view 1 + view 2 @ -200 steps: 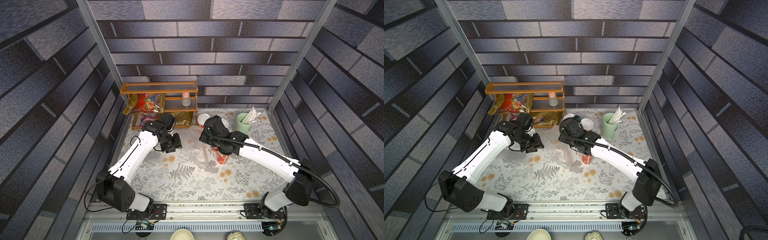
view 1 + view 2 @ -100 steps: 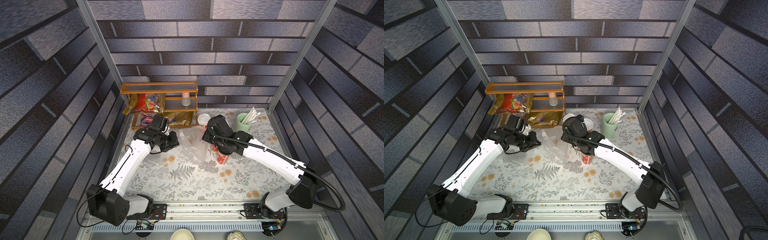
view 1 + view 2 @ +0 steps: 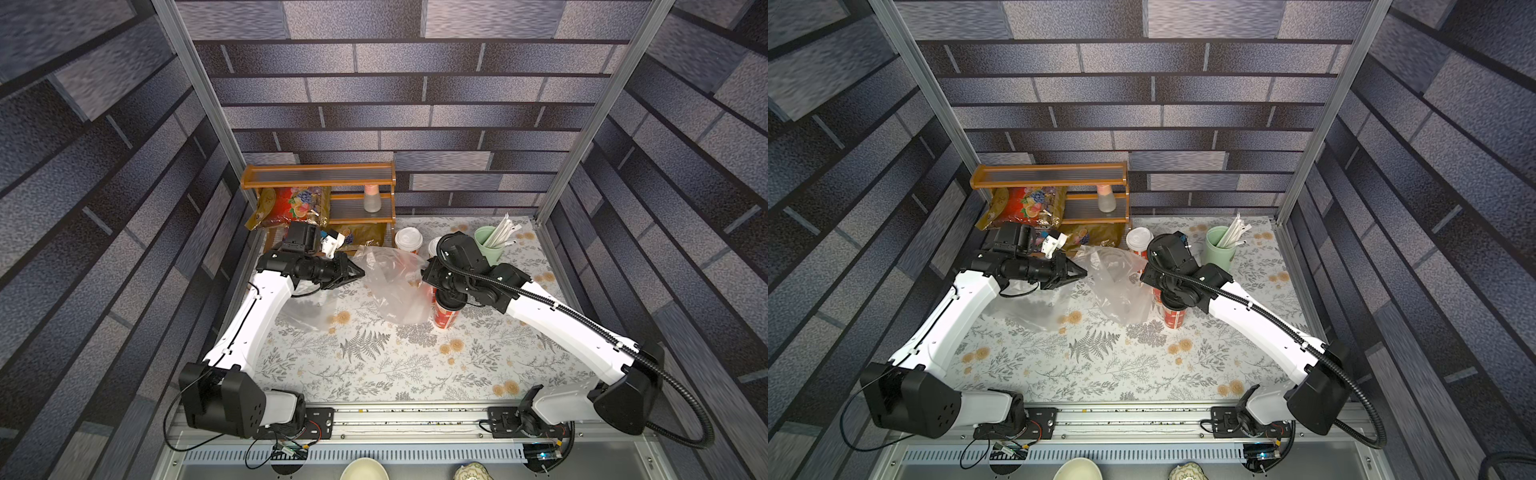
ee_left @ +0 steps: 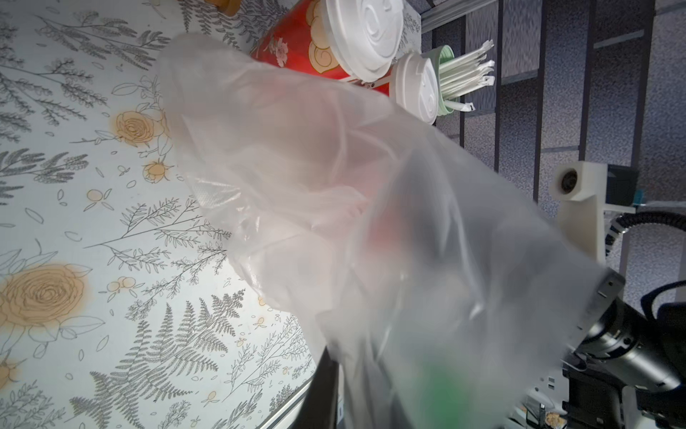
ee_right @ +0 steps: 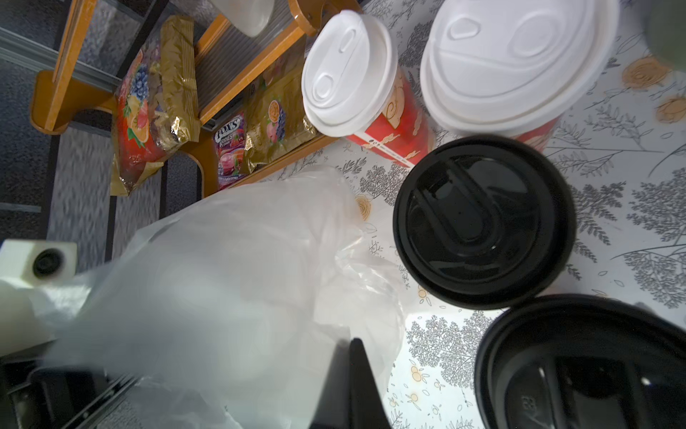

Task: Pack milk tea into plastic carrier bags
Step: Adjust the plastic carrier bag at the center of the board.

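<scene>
- While my right pincer (image 3: 427,277) pinches the clear bag (image 3: 395,286), black-lidded cups (image 5: 482,223) stand just beside it.
- My left pincer (image 3: 357,272) touches the bag; I cannot tell whether it grips.

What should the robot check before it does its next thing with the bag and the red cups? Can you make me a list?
1. Cups upright with lids on: ok. The two white-lidded cups and the two black-lidded cups all stand straight.
2. Grip of the right gripper on the clear bag: ok. It is shut, with plastic bunched at it.
3. Grip of the left gripper on the bag's other edge: cannot tell. Its tip meets the plastic, but the wrist view is blurred.
4. Bag mouth open enough for a cup: cannot tell. It looks crumpled.
5. Cups inside the bag: not ok. All four stand outside it.
</scene>
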Controlling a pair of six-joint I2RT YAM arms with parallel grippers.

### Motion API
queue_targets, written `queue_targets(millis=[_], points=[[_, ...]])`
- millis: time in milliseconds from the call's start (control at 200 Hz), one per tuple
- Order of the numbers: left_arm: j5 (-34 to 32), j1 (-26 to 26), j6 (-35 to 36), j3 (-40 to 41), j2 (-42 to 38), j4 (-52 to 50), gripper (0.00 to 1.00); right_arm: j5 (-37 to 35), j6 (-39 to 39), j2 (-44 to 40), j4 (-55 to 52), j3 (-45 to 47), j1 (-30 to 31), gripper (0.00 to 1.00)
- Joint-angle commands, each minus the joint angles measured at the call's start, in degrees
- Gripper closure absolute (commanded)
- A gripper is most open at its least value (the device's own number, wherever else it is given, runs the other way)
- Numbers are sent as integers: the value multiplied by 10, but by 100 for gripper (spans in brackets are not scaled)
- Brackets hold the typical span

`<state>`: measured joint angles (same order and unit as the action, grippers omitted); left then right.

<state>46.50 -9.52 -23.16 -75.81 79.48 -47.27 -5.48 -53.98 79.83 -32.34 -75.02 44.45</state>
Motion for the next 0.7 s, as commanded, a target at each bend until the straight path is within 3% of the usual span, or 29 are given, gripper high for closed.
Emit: queue_targets(millis=[0,100,235,451,581,691], points=[[-20,-22,99,-63,42,-113,78,96,-3,23,5,-6,2,100],[-89,-46,109,-102,84,-151,78,141,-19,38,29,-3,7,100],[-183,-69,95,-153,124,-178,73,141,-41,43,69,15,17,100],[-310,-132,40,-237,137,-238,36,146,-63,57,119,25,24,100],[-355,-159,-28,-265,132,-265,26,144,-66,63,125,22,25,100],[-433,-196,-82,-292,140,-311,19,138,-68,63,126,22,25,100]])
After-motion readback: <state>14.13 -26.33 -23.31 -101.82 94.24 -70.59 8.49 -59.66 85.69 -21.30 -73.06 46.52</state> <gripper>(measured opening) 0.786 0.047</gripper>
